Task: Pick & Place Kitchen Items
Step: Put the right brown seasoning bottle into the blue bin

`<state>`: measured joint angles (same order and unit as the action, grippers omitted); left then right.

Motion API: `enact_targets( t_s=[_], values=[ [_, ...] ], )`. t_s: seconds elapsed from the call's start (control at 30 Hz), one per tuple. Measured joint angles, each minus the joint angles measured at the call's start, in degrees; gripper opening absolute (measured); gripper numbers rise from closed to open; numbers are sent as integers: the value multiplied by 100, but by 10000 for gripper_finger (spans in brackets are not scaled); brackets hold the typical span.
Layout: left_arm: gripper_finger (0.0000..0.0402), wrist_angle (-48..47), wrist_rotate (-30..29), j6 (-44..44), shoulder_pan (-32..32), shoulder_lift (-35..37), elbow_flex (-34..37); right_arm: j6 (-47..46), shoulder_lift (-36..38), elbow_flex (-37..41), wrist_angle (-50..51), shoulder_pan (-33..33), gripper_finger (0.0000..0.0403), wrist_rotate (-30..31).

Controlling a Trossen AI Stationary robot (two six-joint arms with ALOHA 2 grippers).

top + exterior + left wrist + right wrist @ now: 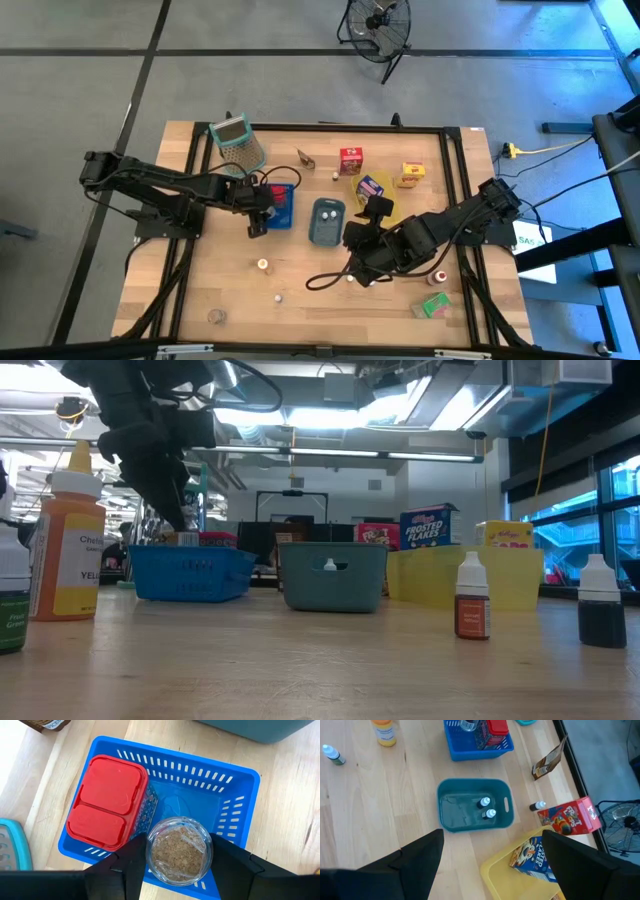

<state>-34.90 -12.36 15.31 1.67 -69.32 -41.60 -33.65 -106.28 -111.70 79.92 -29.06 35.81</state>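
My left gripper (259, 214) hangs over the near end of the blue tray (283, 212), shut on a clear round tub of brown crumbs (177, 850). A red-lidded box (106, 801) stands tilted inside that tray. My right gripper (492, 857) is open with nothing between its fingers, near the grey-blue tray (327, 222), which holds two small white-capped bottles (487, 808). A blue-purple carton (372, 187) lies in the yellow tray (386, 207). A red carton (350, 160), a yellow carton (411, 175), a green carton (433, 305) and a red-capped bottle (440, 276) rest on the table. My left gripper pinches the round tub between its two fingers (131, 865), one on each side of the tub's wall (151, 852). The fingers come from above, pointing down. The tub stays upright over the blue tray's end; whether it rests on the tray floor I cannot tell.
A green-rimmed grater (238, 142) stands at the far left. Small capped bottles stand on the near part of the table. A brown packet (306, 158) and a tiny bottle (537, 806) sit near the far edge. A black cable (325, 278) loops below my right arm.
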Motion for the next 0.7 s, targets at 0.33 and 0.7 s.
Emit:
enact_targets(
  t_s=[0.33, 0.7],
  values=[
    [184, -1, 0, 46, 0, 0, 2, 3, 0, 0, 2, 0, 340, 0],
    [184, 728, -81, 166, -6, -4, 567, 3, 0, 0, 2, 0, 340, 0]
  ],
)
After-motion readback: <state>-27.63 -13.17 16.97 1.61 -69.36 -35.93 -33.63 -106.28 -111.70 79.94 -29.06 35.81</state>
